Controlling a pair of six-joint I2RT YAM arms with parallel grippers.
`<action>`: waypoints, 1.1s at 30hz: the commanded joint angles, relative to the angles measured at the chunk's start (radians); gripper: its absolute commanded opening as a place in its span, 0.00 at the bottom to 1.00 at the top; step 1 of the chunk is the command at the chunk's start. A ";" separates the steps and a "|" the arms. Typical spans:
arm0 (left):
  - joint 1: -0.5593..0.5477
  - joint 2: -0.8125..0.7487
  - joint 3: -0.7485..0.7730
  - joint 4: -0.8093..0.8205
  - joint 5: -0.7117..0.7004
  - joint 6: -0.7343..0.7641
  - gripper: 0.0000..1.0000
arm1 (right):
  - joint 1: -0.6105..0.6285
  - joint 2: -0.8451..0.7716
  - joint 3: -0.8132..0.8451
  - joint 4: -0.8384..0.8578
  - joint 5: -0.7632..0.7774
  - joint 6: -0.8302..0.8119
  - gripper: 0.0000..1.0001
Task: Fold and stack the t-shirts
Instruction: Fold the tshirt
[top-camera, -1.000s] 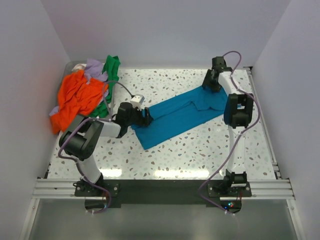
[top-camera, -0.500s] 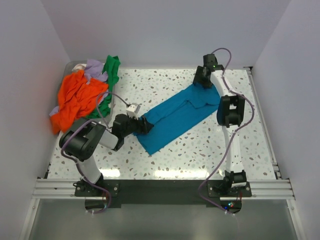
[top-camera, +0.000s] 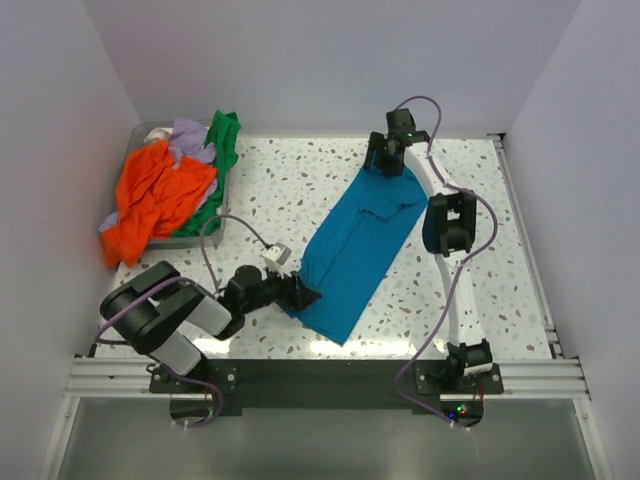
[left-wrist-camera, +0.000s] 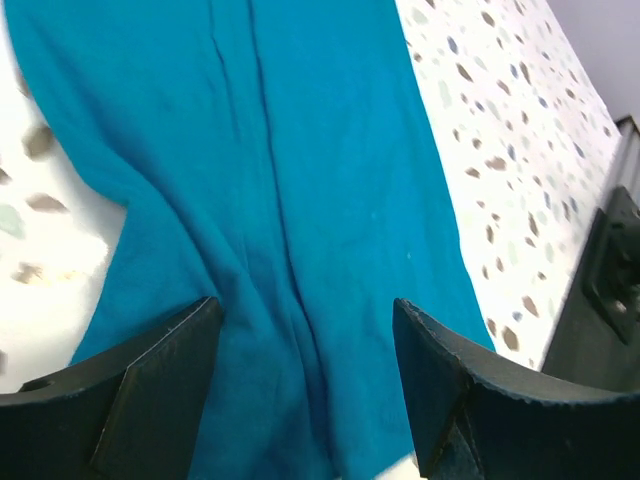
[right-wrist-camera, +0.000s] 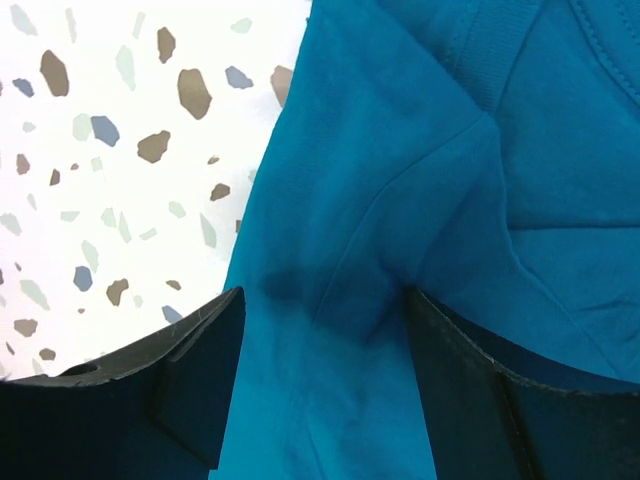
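Left fingers (left-wrist-camera: 150, 390) and right fingers (right-wrist-camera: 180, 390) each sit open on an opposite end of the teal t-shirt (top-camera: 360, 245)

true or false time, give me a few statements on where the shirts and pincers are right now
1. The teal shirt lies as a long strip on the table. True.
2. The orange shirt is spread flat. False: it is bunched in a heap at the far left with the green shirt and lavender shirt.
3. The right pincer is open on the teal shirt's far end. True.
4. The left pincer is reaching into the heap. False: it is open on the teal shirt's near end.
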 joint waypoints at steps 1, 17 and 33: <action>-0.044 -0.040 -0.067 -0.116 -0.002 -0.071 0.74 | 0.015 -0.060 -0.042 -0.021 -0.076 -0.023 0.69; -0.189 -0.367 -0.042 -0.421 -0.272 -0.028 0.75 | 0.026 -0.581 -0.754 0.211 -0.039 -0.063 0.69; -0.277 -0.074 0.055 -0.304 -0.200 -0.089 0.74 | 0.025 -0.330 -0.636 0.188 0.011 -0.035 0.67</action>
